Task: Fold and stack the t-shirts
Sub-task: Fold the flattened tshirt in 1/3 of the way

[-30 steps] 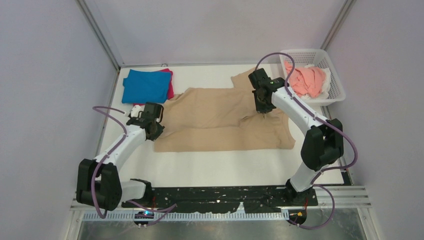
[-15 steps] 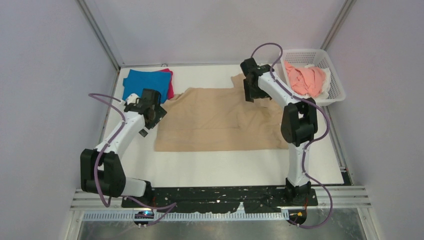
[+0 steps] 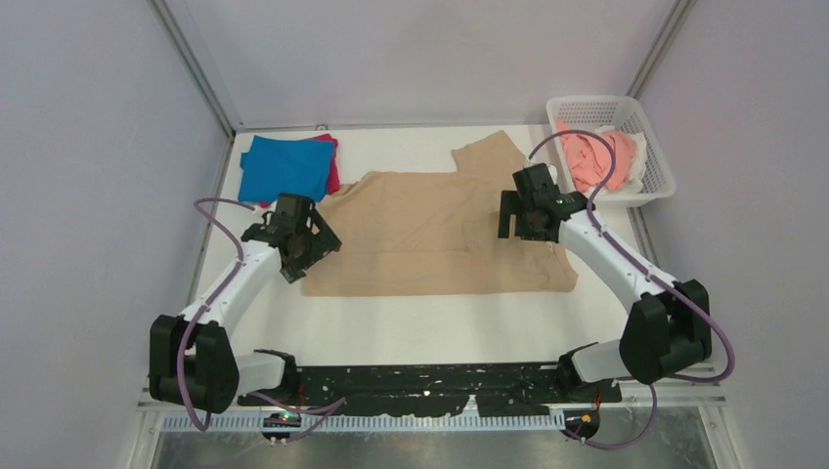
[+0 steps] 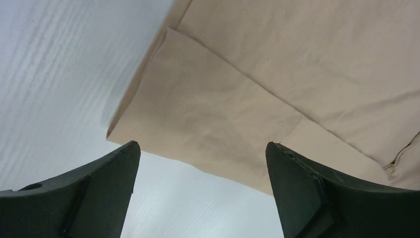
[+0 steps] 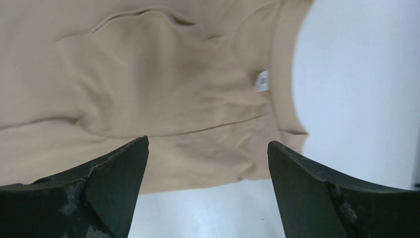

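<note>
A large tan t-shirt (image 3: pixel 430 230) lies spread flat mid-table, one sleeve pointing to the back. My left gripper (image 3: pixel 305 246) hovers open over its left edge. In the left wrist view the left gripper (image 4: pixel 203 146) holds nothing, and a folded corner of the tan t-shirt (image 4: pixel 277 74) lies below it. My right gripper (image 3: pixel 528 217) stands open above the collar end. The right wrist view shows the right gripper (image 5: pixel 207 144) empty over the tan t-shirt (image 5: pixel 163 84) and its label. A folded blue t-shirt (image 3: pixel 285 168) rests on a magenta t-shirt (image 3: pixel 333 176) at the back left.
A white mesh basket (image 3: pixel 657 181) at the back right holds a salmon-pink t-shirt (image 3: pixel 591 158) and a white t-shirt (image 3: pixel 637 166). Bare white table (image 3: pixel 420 327) stretches between the tan shirt and the arm bases. Grey walls close in the left, right and back.
Both grippers went from shut to open and let go of the tan shirt. The right arm swung toward the back, then came forward again to the collar end. The left arm shifted slightly.
</note>
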Motion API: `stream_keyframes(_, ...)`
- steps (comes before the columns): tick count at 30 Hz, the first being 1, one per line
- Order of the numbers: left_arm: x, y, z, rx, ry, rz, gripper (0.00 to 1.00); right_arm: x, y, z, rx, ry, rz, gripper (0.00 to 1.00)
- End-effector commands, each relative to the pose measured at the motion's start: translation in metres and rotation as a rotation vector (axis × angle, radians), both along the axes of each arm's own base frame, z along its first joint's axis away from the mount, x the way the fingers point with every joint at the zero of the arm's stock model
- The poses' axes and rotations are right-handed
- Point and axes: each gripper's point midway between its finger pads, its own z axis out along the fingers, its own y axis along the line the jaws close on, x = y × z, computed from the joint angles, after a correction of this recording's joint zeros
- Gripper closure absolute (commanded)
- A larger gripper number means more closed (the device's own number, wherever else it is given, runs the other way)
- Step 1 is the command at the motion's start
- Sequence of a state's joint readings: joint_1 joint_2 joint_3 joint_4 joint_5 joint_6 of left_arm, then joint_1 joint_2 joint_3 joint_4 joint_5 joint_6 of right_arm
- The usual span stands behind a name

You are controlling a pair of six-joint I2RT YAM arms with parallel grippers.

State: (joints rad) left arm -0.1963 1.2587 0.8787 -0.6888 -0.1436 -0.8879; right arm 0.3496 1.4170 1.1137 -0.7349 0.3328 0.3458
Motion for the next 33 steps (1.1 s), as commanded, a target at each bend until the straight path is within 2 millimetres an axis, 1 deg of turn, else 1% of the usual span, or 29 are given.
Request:
stream_keyframes(1, -0.006, -0.021, -0.022, -0.081, 0.005, -0.097, 0.0, 0.0, 0.075, -0.016, 0.353, -0.038, 0.247, 0.05)
stream_keyframes(3, -0.005, -0.023, -0.028, -0.089, 0.011, -0.104, 0.0, 0.017, 0.077, -0.017, 0.337, -0.058, 0.25, 0.05)
stream_keyframes(4, -0.004, -0.023, -0.03, -0.088, 0.016, -0.106, 0.0, 0.031, 0.078, -0.018, 0.32, -0.058, 0.236, 0.05)
stream_keyframes(5, -0.004, -0.023, -0.031, -0.085, 0.026, -0.111, 0.0, 0.042, 0.072, -0.02, 0.287, -0.066, 0.206, 0.05)
stream_keyframes(6, -0.004, -0.023, -0.032, -0.08, 0.035, -0.114, 0.0, 0.059, 0.069, -0.026, 0.264, -0.059, 0.177, 0.05)
stream_keyframes(7, -0.005, -0.022, -0.034, -0.075, 0.043, -0.112, 0.0, 0.068, 0.066, -0.029, 0.264, -0.054, 0.153, 0.05)
stream_keyframes(8, -0.007, -0.02, -0.036, -0.065, 0.057, -0.107, 0.0, 0.085, 0.061, -0.038, 0.262, -0.037, 0.122, 0.05)
stream_keyframes(9, -0.01, -0.018, -0.037, -0.055, 0.069, -0.105, 0.0, 0.094, 0.058, -0.042, 0.264, -0.03, 0.102, 0.05)
stream_keyframes(10, -0.012, -0.014, -0.039, -0.036, 0.079, -0.096, 0.0, 0.11, 0.05, -0.049, 0.258, -0.02, 0.07, 0.05)
stream_keyframes(11, -0.016, -0.009, -0.039, -0.015, 0.089, -0.087, 0.0, 0.118, 0.046, -0.053, 0.256, -0.016, 0.054, 0.05)
stream_keyframes(12, -0.022, -0.004, -0.041, 0.009, 0.106, -0.076, 0.01, 0.134, 0.038, -0.057, 0.253, -0.017, 0.032, 0.05)
stream_keyframes(13, -0.025, 0.001, -0.041, 0.027, 0.108, -0.065, 0.01, 0.149, 0.033, -0.049, 0.26, -0.043, 0.024, 0.05)
stream_keyframes(14, -0.028, 0.004, -0.04, 0.04, 0.109, -0.058, 0.0, 0.152, 0.032, -0.059, 0.266, -0.018, 0.025, 0.05)
stream_keyframes(15, -0.032, 0.006, -0.04, 0.046, 0.108, -0.054, 0.0, 0.158, 0.033, -0.055, 0.282, -0.026, 0.036, 0.05)
stream_keyframes(16, -0.035, 0.007, -0.039, 0.049, 0.104, -0.053, 0.0, 0.159, 0.035, -0.054, 0.295, -0.027, 0.045, 0.05)
stream_keyframes(18, -0.044, 0.011, -0.041, 0.056, 0.1, -0.041, 0.01, 0.158, 0.032, -0.044, 0.285, -0.054, 0.056, 0.05)
stream_keyframes(20, -0.054, 0.019, -0.042, 0.074, 0.093, -0.012, 0.0, 0.15, 0.019, -0.032, 0.234, -0.085, 0.029, 0.05)
stream_keyframes(21, -0.059, 0.023, -0.044, 0.088, 0.093, 0.002, 0.0, 0.141, 0.01, -0.023, 0.207, -0.106, 0.002, 0.05)
stream_keyframes(22, -0.063, 0.027, -0.046, 0.098, 0.094, 0.019, 0.0, 0.134, 0.005, -0.02, 0.202, -0.114, -0.023, 0.05)
stream_keyframes(23, -0.067, 0.031, -0.049, 0.105, 0.096, 0.037, 0.0, 0.118, -0.004, -0.016, 0.178, -0.124, -0.054, 0.05)
stream_keyframes(24, -0.07, 0.033, -0.051, 0.105, 0.095, 0.05, 0.0, 0.109, -0.009, -0.013, 0.178, -0.135, -0.092, 0.05)
stream_keyframes(25, -0.072, 0.035, -0.054, 0.103, 0.095, 0.061, 0.01, 0.09, -0.02, -0.012, 0.156, -0.142, -0.136, 0.05)
stream_keyframes(26, -0.074, 0.036, -0.056, 0.098, 0.094, 0.07, 0.03, 0.08, -0.023, -0.012, 0.165, -0.147, -0.177, 0.05)
stream_keyframes(27, -0.073, 0.036, -0.057, 0.091, 0.089, 0.079, 0.07, 0.059, -0.034, -0.016, 0.143, -0.147, -0.216, 0.05)
stream_keyframes(28, -0.073, 0.036, -0.059, 0.087, 0.091, 0.085, 0.1, 0.049, -0.036, -0.018, 0.155, -0.15, -0.253, 0.05)
stream_keyframes(29, -0.072, 0.037, -0.06, 0.087, 0.091, 0.096, 0.12, 0.028, -0.044, -0.025, 0.147, -0.147, -0.279, 0.05)
stream_keyframes(30, -0.07, 0.038, -0.061, 0.089, 0.09, 0.109, 0.13, 0.009, -0.048, -0.041, 0.144, -0.114, -0.305, 0.05)
stream_keyframes(31, -0.066, 0.038, -0.06, 0.086, 0.081, 0.118, 0.17, 0.002, -0.049, -0.032, 0.158, -0.152, -0.307, 0.05)
stream_keyframes(33, -0.06, 0.037, -0.061, 0.069, 0.083, 0.13, 0.19, -0.021, -0.059, -0.036, 0.139, -0.153, -0.326, 0.05)
